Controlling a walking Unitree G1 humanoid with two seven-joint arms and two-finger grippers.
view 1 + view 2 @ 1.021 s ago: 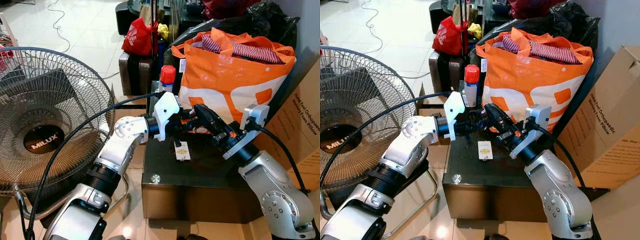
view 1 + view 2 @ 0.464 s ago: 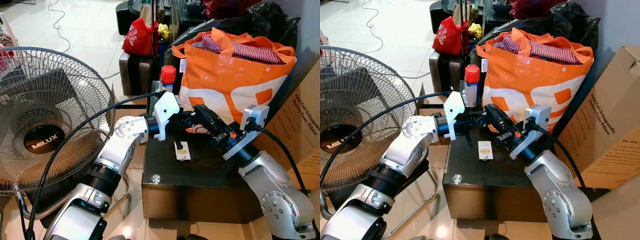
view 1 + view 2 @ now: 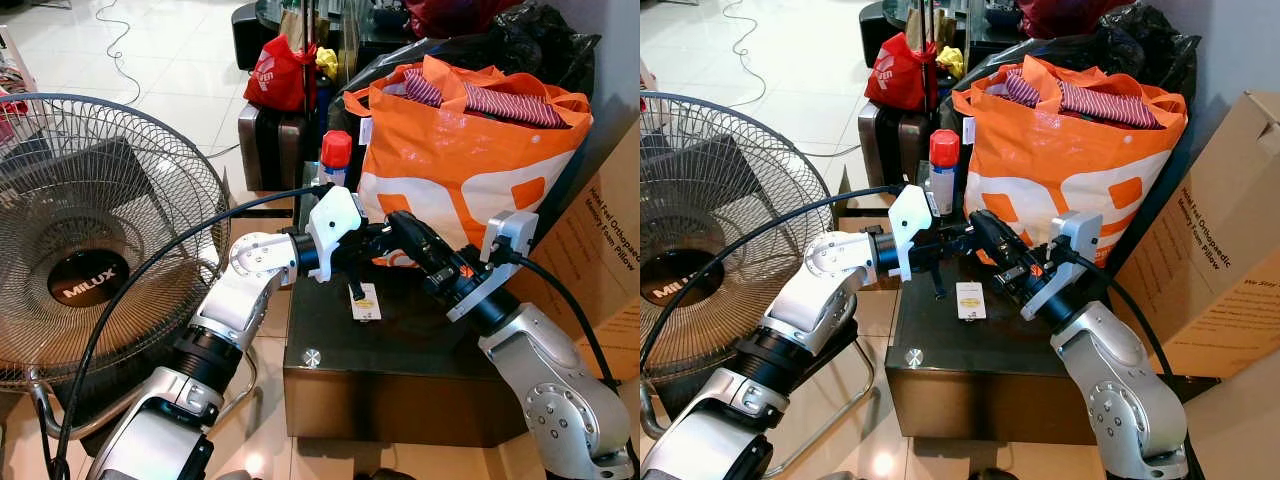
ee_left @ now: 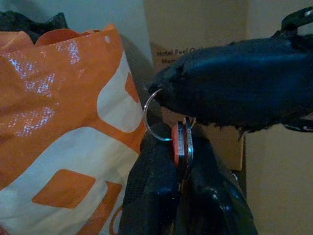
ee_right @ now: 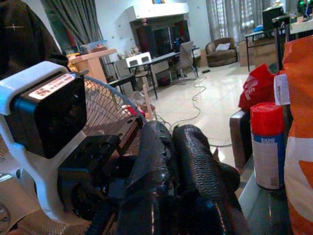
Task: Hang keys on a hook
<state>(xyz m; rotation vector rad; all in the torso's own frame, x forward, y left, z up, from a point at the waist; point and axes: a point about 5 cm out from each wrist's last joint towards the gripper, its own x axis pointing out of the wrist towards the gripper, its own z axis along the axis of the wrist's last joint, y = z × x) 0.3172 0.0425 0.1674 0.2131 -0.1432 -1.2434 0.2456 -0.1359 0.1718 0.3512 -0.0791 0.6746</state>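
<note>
I see both my silver arms reaching forward, my left black two-fingered gripper [image 3: 378, 238] and right black two-fingered gripper [image 3: 400, 225] clamped, tips touching.

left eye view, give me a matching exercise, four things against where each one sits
Things:
1. spray can
2. fan
3. tag
4. cardboard box

Places:
A. on the floor at the robot's left
B. lying flat on the dark table, below the two end effectors
C. at the robot's right, beside the orange bag
D. upright, just left of the orange bag

Pairs: 1-D, 2-A, 3-B, 4-C
</note>
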